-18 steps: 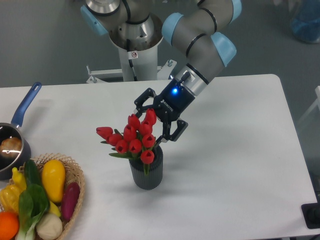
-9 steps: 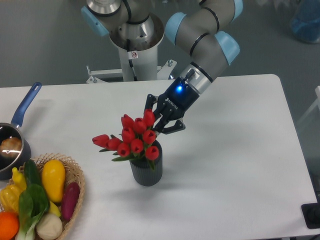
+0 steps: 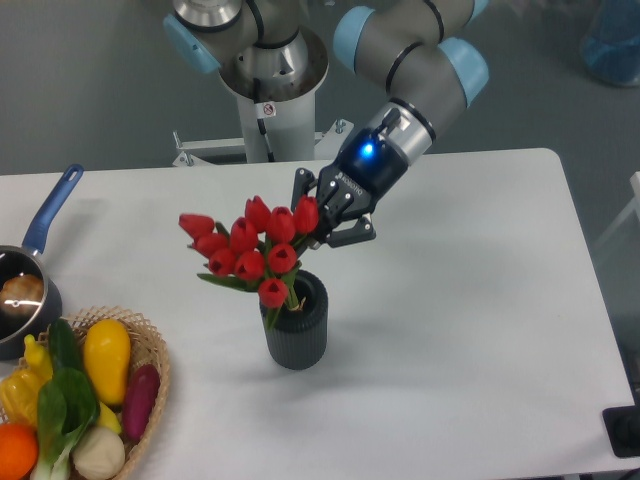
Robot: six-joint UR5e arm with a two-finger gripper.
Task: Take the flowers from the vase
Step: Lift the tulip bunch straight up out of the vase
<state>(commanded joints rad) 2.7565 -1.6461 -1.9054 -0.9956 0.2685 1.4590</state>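
Nearest us, we see the wicker basket (image 3: 149, 345) of vegetables at the worktop's (image 3: 480, 330) front left corner, with the blue-handled saucepan (image 3: 30, 270) behind it. Mid-worktop stands the vase (image 3: 296, 335), upright. The flowers (image 3: 250, 250) sit raised above its mouth, stems reaching down into it, blooms leaning left. Behind, our pincer (image 3: 318, 222) grips the bunch at its right side, fingers closed on it.

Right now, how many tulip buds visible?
10 in the flowers: one far left, four across the top by the end effector, four mid-row, one lowest above the vase. More may be hidden behind.
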